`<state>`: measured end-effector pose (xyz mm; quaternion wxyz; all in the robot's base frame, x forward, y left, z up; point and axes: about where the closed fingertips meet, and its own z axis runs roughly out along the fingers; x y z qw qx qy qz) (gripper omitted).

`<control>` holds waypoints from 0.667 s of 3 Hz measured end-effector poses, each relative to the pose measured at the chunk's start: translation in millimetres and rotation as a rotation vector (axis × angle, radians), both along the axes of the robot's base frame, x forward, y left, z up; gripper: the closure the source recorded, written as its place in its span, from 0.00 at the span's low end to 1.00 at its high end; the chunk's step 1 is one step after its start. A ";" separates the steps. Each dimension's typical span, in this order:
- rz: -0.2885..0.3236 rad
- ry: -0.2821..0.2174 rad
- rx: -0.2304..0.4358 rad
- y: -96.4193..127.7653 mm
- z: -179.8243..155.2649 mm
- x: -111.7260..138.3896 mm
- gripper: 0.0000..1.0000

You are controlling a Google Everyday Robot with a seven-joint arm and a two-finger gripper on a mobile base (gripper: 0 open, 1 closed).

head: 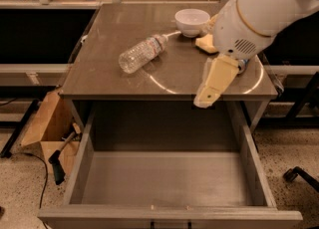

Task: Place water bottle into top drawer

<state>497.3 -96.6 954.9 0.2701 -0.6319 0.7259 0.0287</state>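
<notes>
The water bottle, clear and ribbed with a white cap, lies on its side on the grey table top, left of centre, cap pointing toward the white bowl. The top drawer is pulled fully open below the table's front edge, and nothing lies in it. My gripper, cream-coloured, hangs from the white arm over the table's front right edge, to the right of the bottle and apart from it. It holds nothing that I can see.
A white bowl stands at the back of the table. A yellow sponge beside it is partly hidden by my arm. A cardboard box and a dark tool lie on the floor to the left.
</notes>
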 end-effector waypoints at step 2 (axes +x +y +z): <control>-0.148 -0.002 -0.077 3.8 -12.0 13.3 0.00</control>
